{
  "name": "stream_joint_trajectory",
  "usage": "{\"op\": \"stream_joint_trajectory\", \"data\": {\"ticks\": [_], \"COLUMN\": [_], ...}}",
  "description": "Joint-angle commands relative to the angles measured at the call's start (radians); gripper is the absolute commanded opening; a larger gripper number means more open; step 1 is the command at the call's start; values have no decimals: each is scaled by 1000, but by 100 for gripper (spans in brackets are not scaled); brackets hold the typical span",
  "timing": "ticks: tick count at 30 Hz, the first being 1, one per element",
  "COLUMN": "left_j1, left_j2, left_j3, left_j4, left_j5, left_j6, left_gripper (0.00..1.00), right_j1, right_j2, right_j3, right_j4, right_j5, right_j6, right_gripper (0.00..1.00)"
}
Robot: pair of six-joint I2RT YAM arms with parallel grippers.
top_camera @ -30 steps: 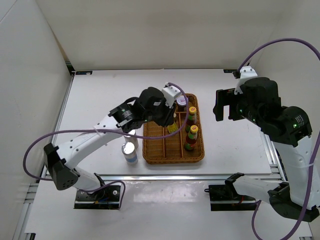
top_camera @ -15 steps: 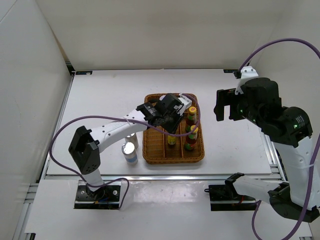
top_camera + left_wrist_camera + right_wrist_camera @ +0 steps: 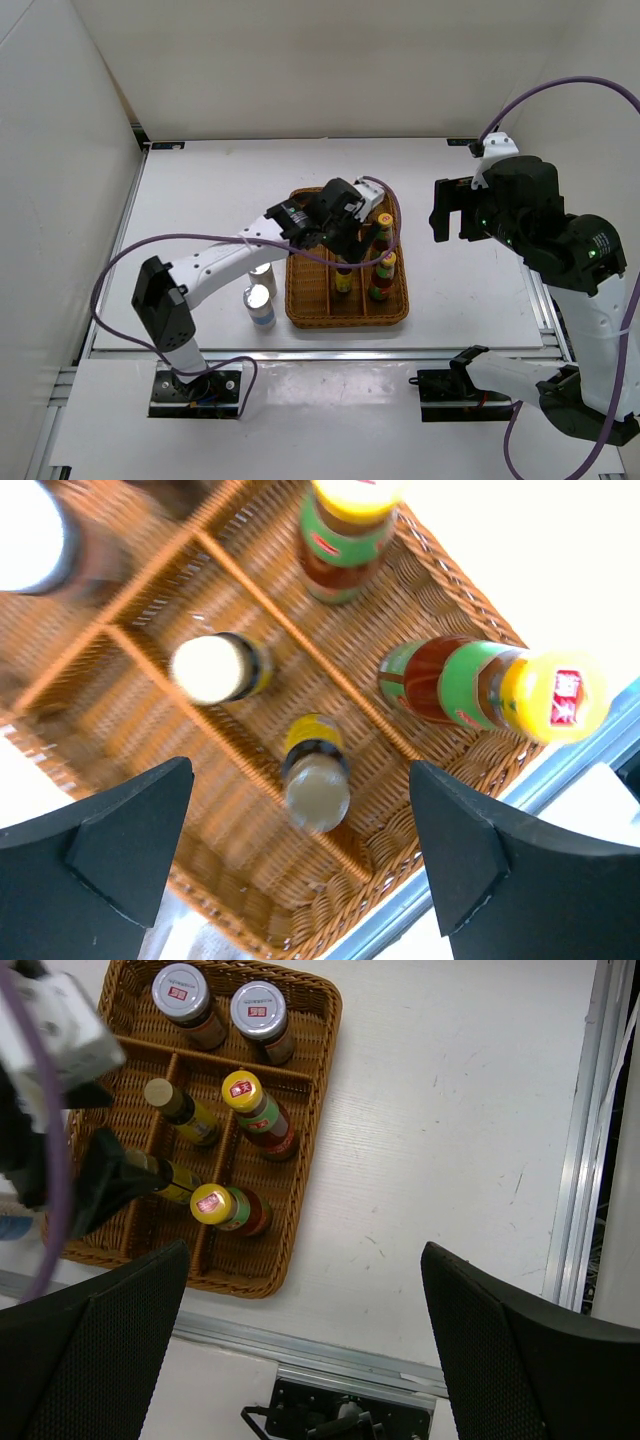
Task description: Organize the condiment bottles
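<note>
One dark bottle [image 3: 316,775], apparently newly loose.

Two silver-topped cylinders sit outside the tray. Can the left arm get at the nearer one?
Likely yes: the cylinder stands unobstructed beside the tray, by that arm, and the left gripper is open.

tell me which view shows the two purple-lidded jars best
The right wrist view: one jar and the other jar show whole in the wicker tray. In the top external view the left arm hides them; the left wrist view catches one blurred lid at most.
</note>
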Motion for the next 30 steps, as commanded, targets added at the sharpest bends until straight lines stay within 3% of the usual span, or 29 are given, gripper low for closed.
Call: {"op": "stream_joint_trajectory", "data": {"ticks": [1, 4, 9, 15, 19, 27, 30], "left_j1": [-1, 14, 209, 367, 403, 422, 422], "left_j2": [-168, -311, -452, -482, -482, -482, -463], "left_j3": [64, 16, -151, -332, -390, -479, -492], "left_j4": [-14, 17, 26, 10, -13, -57, -78], "left_j5": [-105, -162, -208, -65, 18, 49, 72], "left_j6": [13, 22, 9, -66, -148, -219, -240], "left_gripper": [100, 100, 100, 100, 100, 100, 96], "right_j1": [-1, -1, -1, -1, -1, -1, -1], "right_j2": [4, 4, 4, -6, -6, -6, -6], "right_j3": [-5, -5, -17, -65, -65, -76, -76], "right_j4": [39, 39, 58, 68, 68, 77, 78], "right_j5": [6, -3, -3, -3, -3, -3, -3], "right_j6": [-5, -5, -5, -5, -5, -5, -5], "right_gripper": [99, 99, 99, 99, 99, 99, 99]}}
